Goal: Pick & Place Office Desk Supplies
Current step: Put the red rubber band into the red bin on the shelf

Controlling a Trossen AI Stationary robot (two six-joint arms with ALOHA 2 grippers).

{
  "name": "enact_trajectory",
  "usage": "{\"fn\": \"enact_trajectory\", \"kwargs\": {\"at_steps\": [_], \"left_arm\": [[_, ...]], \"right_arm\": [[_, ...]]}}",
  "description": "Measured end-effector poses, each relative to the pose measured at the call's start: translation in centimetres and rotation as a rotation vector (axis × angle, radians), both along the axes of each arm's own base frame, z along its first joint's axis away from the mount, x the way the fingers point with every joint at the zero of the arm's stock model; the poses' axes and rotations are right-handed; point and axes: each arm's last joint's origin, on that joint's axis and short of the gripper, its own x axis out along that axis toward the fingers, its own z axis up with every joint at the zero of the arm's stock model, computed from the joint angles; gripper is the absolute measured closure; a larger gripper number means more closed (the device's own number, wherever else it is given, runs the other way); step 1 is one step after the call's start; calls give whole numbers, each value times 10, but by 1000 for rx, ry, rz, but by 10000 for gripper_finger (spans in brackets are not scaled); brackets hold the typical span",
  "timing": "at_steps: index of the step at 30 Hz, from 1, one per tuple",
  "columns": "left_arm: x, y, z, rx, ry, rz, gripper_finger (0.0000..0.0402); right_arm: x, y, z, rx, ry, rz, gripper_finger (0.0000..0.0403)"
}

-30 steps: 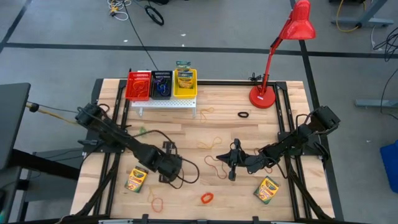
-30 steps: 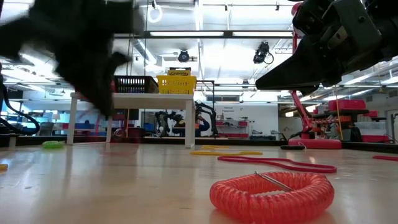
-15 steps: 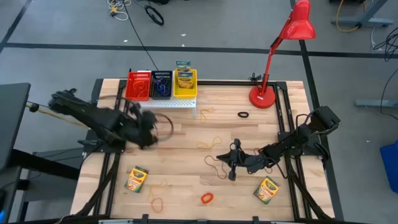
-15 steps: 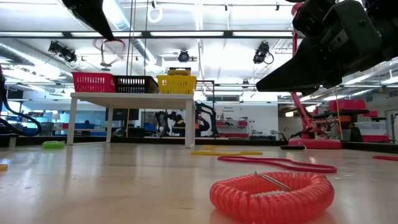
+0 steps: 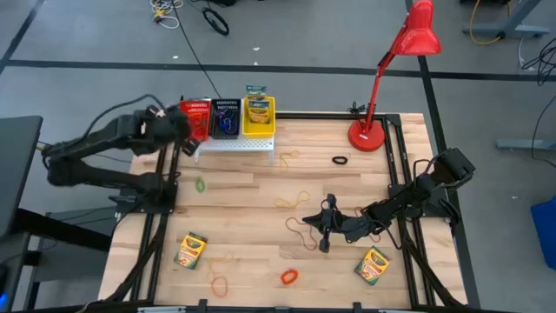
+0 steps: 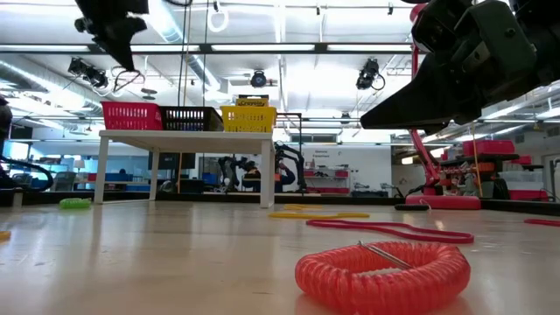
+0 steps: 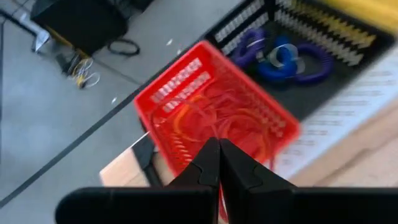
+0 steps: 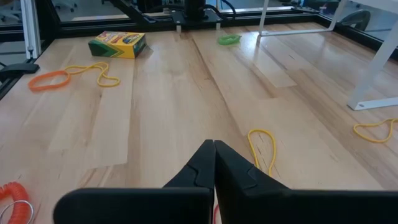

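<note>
The left gripper (image 5: 174, 130) hangs above the red basket (image 5: 193, 120), at the left end of the white perforated stand (image 5: 230, 143) near the far edge of the tabletop (image 5: 261, 187). Its jaws are pressed together; in the low view a thin reddish rubber band (image 6: 129, 79) hangs from them. More rubber bands lie inside the red basket. Next on the stand come the black basket (image 5: 226, 118) with blue and purple loops, then the yellow basket (image 5: 258, 117) with a crayon box inside. A green loop (image 5: 201, 184) lies near the left edge, and a crayon box (image 5: 190, 250) near the front left corner. An orange coil loop (image 5: 288, 276) lies at the front edge. The right gripper (image 5: 324, 228) rests low over the middle of the tabletop, jaws fully closed with nothing between them. Another crayon box (image 5: 373, 265) lies near the front right corner.
</note>
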Motion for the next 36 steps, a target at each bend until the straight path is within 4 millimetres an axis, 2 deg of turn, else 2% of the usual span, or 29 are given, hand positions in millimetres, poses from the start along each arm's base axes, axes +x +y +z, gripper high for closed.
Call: {"fn": "enact_trajectory", "kwargs": {"at_steps": [10, 18, 24, 32, 36], "left_arm": [[-6, 58, 1, -137, -34, 7, 395], [-5, 88, -13, -244, 22, 48, 374], [-3, 91, -16, -263, 48, 40, 340], [-9, 84, -11, -244, 24, 41, 233], [-13, 77, -8, -264, -18, 3, 195]], "right_arm": [[0, 0, 0, 0, 0, 0, 398], [0, 0, 0, 0, 0, 0, 398], [0, 0, 0, 0, 0, 0, 398], [0, 0, 0, 0, 0, 0, 398], [0, 0, 0, 0, 0, 0, 398]]}}
